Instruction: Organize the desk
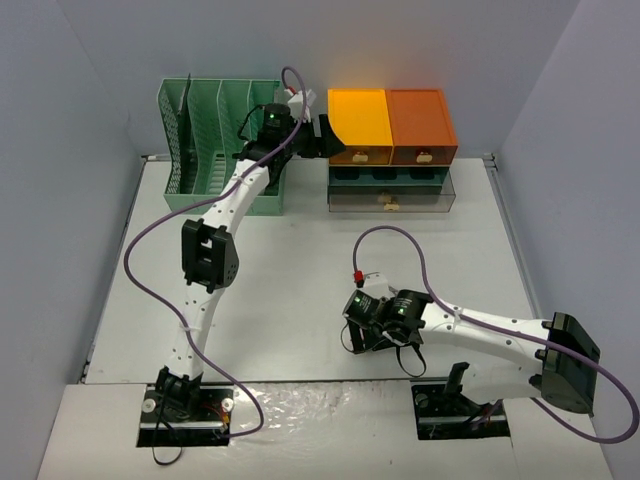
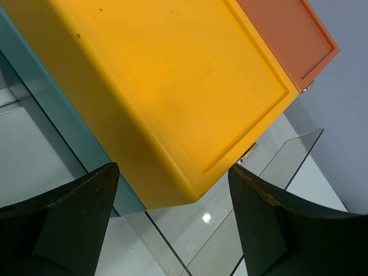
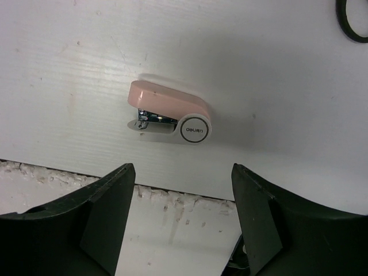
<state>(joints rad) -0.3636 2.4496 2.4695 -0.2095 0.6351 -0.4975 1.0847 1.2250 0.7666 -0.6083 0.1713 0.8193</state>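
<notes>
The desk (image 1: 300, 250) is seen filling the middle of the top view, off-white. Its far edge is partly hidden behind the rack (image 1: 215, 140) at upper left and the drawer unit (image 1: 390, 150) at upper centre. A pink-and-white stapler (image 3: 169, 114) is shown lying flat on the desk at the centre of the right wrist view. In the top view it cannot be made out. A black ring (image 3: 352, 23) is cut off by the upper right corner of the right wrist view, so only an arc is shown. The right gripper (image 3: 183, 172) is held over the desk at the lower centre-right of the top view, its jaws spread wide and apart from the stapler. The left gripper (image 2: 172, 175) is found at the upper centre, between rack and drawer unit, with its jaws likewise wide. A corner of the yellow drawer (image 2: 161, 86) is framed between them, and contact cannot be judged. The orange drawer (image 2: 290, 34) is cut off at the upper right of the left wrist view.
</notes>
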